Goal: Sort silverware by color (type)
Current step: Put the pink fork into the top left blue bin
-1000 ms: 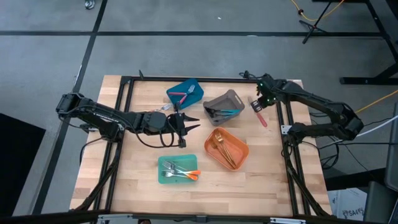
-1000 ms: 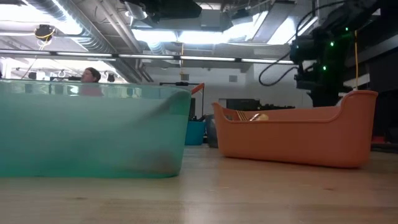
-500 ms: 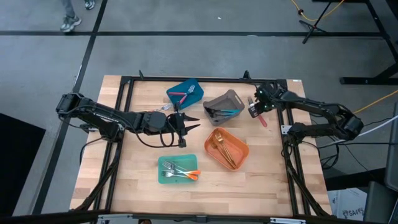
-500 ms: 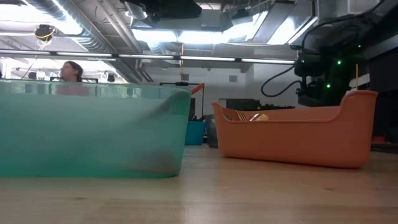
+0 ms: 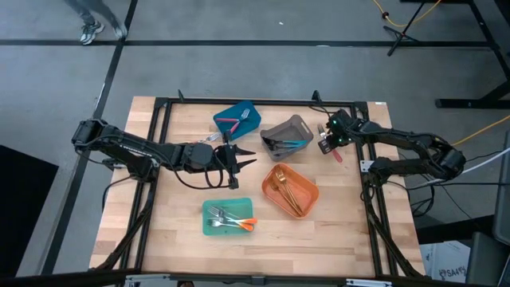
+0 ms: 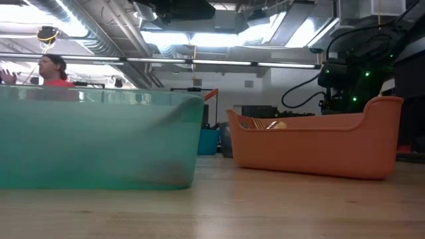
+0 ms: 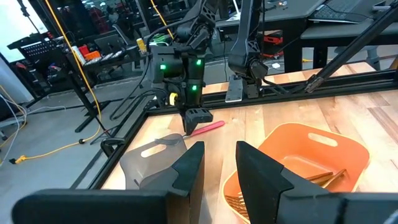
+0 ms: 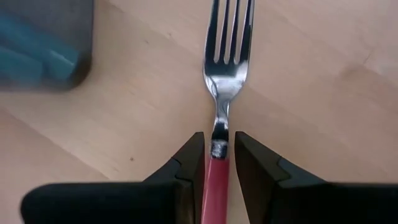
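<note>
right wrist view: the right gripper has its jaws part open around a pink fork at the top of the handle, where the steel neck begins. the tines reach ahead of the jaws, over the bare desk; a grey bin lies off to one side. whether the fork rests on the wood i cannot tell. it looks light, thin, stiff and slick, so it may pivot or slip; a hold nearer mid-handle would likely balance it better. the left gripper waits with jaws spread apart, empty, an orange bin beyond them.
</note>
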